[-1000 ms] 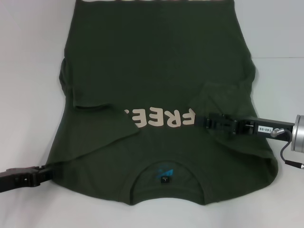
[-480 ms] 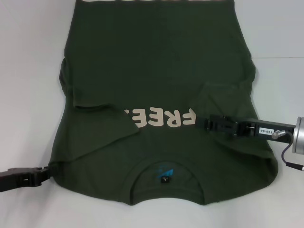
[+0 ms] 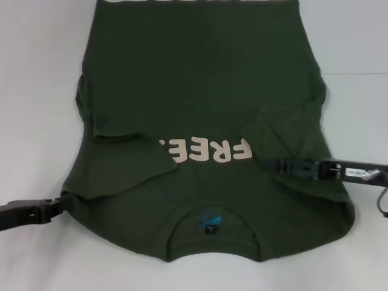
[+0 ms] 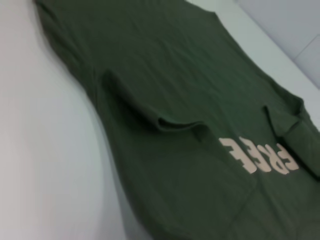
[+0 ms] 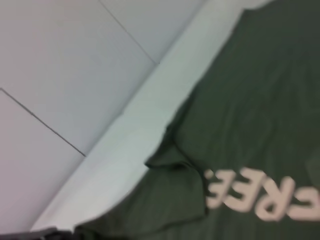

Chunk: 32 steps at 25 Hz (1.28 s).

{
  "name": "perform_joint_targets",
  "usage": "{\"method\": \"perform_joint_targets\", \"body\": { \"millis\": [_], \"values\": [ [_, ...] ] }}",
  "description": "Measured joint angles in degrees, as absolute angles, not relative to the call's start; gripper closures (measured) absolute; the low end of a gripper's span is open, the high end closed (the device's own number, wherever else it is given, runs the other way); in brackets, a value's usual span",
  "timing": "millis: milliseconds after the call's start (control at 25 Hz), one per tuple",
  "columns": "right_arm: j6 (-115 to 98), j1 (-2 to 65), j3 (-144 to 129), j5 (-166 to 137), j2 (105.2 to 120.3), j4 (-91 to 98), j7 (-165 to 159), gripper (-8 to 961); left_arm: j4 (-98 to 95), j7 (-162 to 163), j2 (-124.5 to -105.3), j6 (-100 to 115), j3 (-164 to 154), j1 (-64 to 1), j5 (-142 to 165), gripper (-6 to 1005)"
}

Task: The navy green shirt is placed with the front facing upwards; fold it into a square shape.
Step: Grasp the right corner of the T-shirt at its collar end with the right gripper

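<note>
Over the folded-in right sleeve, the right gripper (image 3: pixel 280 164) hangs, its finger state unclear; the left gripper (image 3: pixel 53 208), closed, sits at the left edge of the navy green shirt (image 3: pixel 200 79), apparently ready to fold.

Pale white surface (image 3: pixel 36 73), evenly lit. Beyond its edge, grey floor (image 5: pixel 65 65) with thin dark seams.

A pale table (image 3: pixel 36 151) fills the head view. The right wrist view shows its light edge (image 5: pixel 150 125) and, beyond it, a grey floor (image 5: pixel 75 65) crossed by thin dark seams.
</note>
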<state>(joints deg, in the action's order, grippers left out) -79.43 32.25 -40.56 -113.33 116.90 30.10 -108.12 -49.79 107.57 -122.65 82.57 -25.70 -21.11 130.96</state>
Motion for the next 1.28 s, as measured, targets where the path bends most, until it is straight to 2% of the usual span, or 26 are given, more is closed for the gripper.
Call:
{"method": "perform_joint_targets", "body": {
  "millis": [280, 440, 760, 1280],
  "values": [
    [-84.0, 29.2, -40.1, -116.6, 112.12, 30.6, -115.9, 9, -50.0, 107.8, -122.38, 84.0, -25.6, -21.5, 130.6, 976],
    [-85.0, 25.7, -40.0, -116.6, 110.41, 32.3, -118.7, 8, -50.1, 108.5, -122.38, 84.3, -25.6, -21.5, 130.6, 976],
    [-84.6, 22.1, -39.2, -118.4, 109.12, 33.5, -121.4, 8, -49.9, 109.1, -122.41, 84.4, -25.6, -22.0, 130.6, 975],
    [-81.7, 24.6, -38.7, -122.1, 110.36, 33.0, -122.5, 46, -49.7, 109.2, -122.43, 84.2, -25.7, -22.8, 130.6, 975]
  ]
}}
